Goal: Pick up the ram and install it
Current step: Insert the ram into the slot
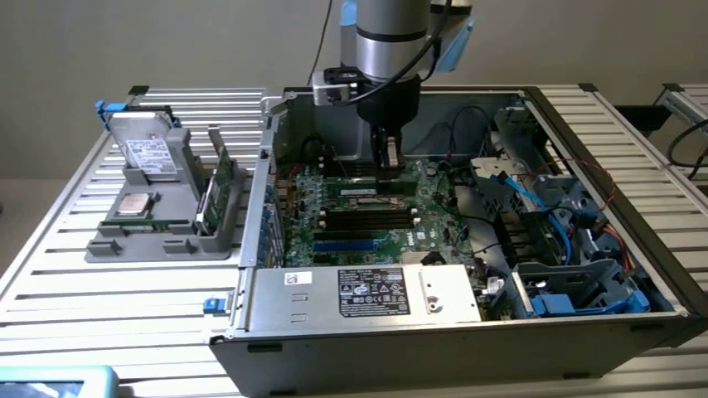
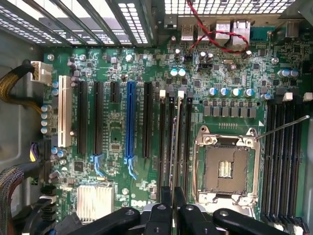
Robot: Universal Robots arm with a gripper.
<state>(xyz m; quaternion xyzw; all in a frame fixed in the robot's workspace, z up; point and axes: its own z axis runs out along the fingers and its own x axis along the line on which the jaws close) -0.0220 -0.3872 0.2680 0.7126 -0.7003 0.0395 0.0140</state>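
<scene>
Hanging straight down, the gripper (image 1: pixel 387 163) is inside the open case (image 1: pixel 619 166), low over the middle of the motherboard (image 1: pixel 332 240), just on the near side of the socket (image 1: pixel 370 195). From the wrist I see its two fingers (image 2: pixel 166 203) close together, pinched on the ram (image 2: pixel 175 147), which shows edge-on as a thin pale line. That line runs lengthwise over the middle of a bank of four black slots (image 2: pixel 189 137) beside the socket, parallel to them. Whether the stick is already down in a slot or just above one, I cannot tell. White clips (image 2: pixel 163 92) sit at the slot ends away from the fingers. On the other side of the socket lies a second bank of black slots, and a thin lever (image 2: pixel 283 126) slants across it. Farther along the board stand long card slots, one blue (image 2: pixel 130 117) and one white (image 2: pixel 62 110), with a ribbed heatsink (image 2: pixel 95 201) close by. A red wire (image 2: pixel 215 34) loops near the rear ports.

At the near side of the case sits the power supply (image 1: pixel 366 290) with its label. Blue cables (image 1: pixel 564 240) crowd the exterior view's right. On the exterior view's left, outside the case, a grey holder (image 1: pixel 155 236) rests on the slatted table (image 1: pixel 89 298), carrying a drive (image 1: pixel 144 153) and green cards (image 1: pixel 221 182) standing on edge.
</scene>
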